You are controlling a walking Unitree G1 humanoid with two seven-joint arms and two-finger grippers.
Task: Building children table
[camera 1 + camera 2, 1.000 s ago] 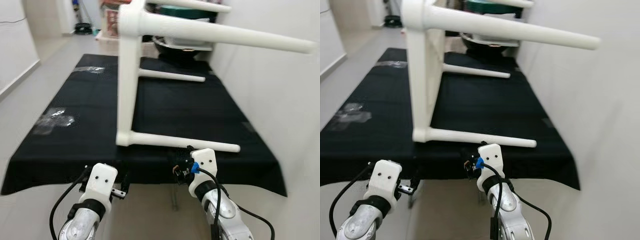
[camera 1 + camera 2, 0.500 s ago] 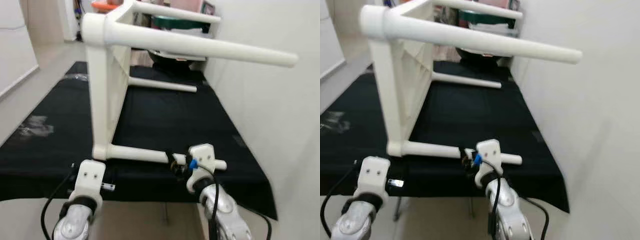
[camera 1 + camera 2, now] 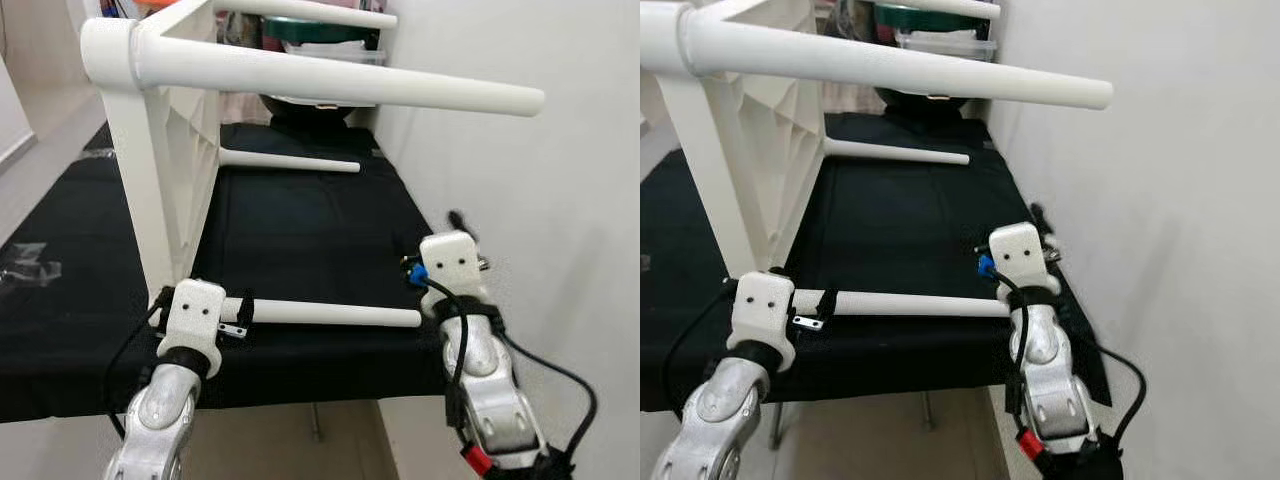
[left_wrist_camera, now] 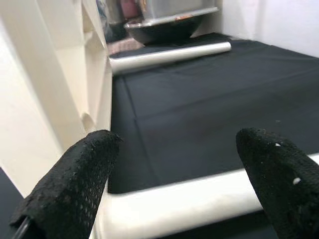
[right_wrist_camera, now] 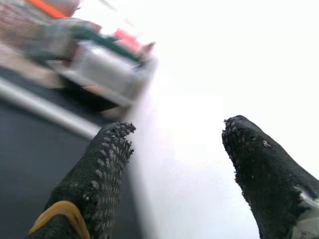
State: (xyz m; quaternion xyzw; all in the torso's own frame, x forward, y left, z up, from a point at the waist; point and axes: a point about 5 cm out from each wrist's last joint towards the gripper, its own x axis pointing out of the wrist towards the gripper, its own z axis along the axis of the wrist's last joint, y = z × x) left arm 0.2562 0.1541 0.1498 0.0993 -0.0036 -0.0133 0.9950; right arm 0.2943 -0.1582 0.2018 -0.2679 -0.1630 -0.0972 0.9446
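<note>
The black-covered table [image 3: 300, 240] fills the middle of my left eye view, running from the lower edge up toward the clutter at the top, with the white wall [image 3: 560, 200] down the right side. On it the white children table [image 3: 165, 190] lies on its side, its top standing upright at the left of the frame, one leg [image 3: 330, 85] jutting across the upper part toward the right, another [image 3: 330, 315] lying low across the cloth at the lower centre, and a third [image 3: 290, 161] further back. My left gripper [image 4: 174, 194] sits at the lower left of the frame, right at the root of that low leg; its fingers [image 4: 75, 189] are spread wide along the leg, not closed on it. My right gripper [image 5: 174, 174] is raised at the right of the frame, just past the free end of the same leg and close to the wall, its fingers also wide apart and holding nothing. I judge the step in hand to be taking hold of the near leg, to seat it or to turn the table. Next I should close my left fingers around the leg near its joint and bring my right gripper up along the wall to the free end of the overhanging upper leg.
</note>
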